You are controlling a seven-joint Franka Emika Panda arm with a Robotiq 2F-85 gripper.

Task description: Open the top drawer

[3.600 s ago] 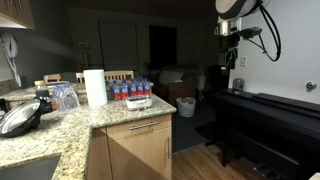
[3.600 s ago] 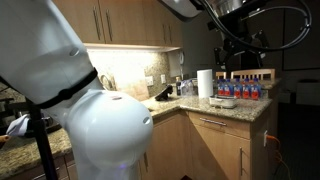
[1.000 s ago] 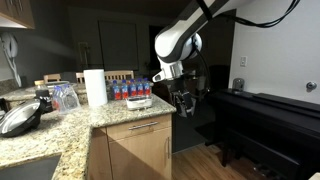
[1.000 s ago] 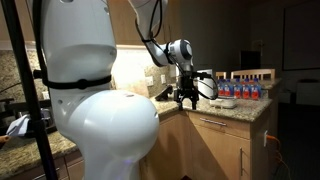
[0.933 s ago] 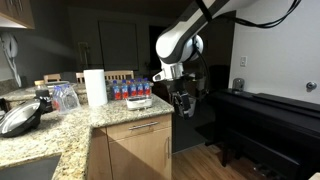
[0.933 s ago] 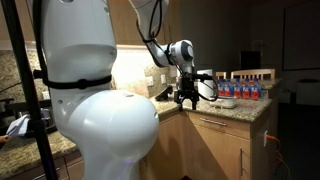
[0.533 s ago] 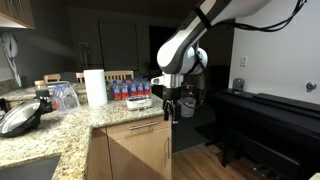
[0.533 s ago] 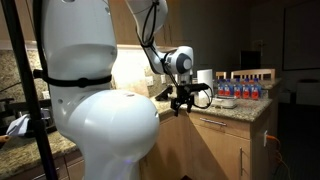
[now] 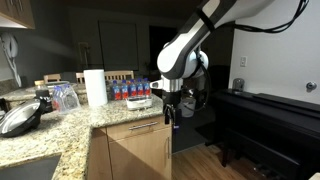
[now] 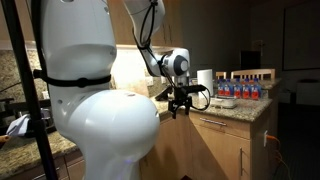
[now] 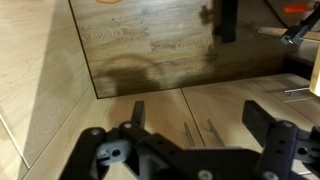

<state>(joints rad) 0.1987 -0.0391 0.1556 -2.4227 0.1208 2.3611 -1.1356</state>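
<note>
The top drawer [image 9: 140, 130] is a shallow light-wood front with a silver bar handle, under the granite counter; it is shut in both exterior views [image 10: 222, 126]. My gripper [image 9: 170, 117] points down beside the counter's corner, just right of the drawer front and apart from its handle; it also shows in an exterior view [image 10: 177, 110]. In the wrist view the gripper [image 11: 200, 115] is open and empty, over light-wood fronts with two thin bar handles [image 11: 198, 131]. I cannot tell from this view which front is the drawer.
A paper towel roll [image 9: 95, 87], a pack of water bottles [image 9: 130, 90] and a pan [image 9: 20, 118] stand on the granite counter [image 9: 60, 130]. A taller cabinet door [image 9: 142, 158] is below the drawer. A black piano [image 9: 270, 120] stands to the right. The white robot base [image 10: 100, 110] fills the foreground.
The arm has come down from high up and moved toward the counter corner. The gripper is now lower and closer to the drawer front, still open.
</note>
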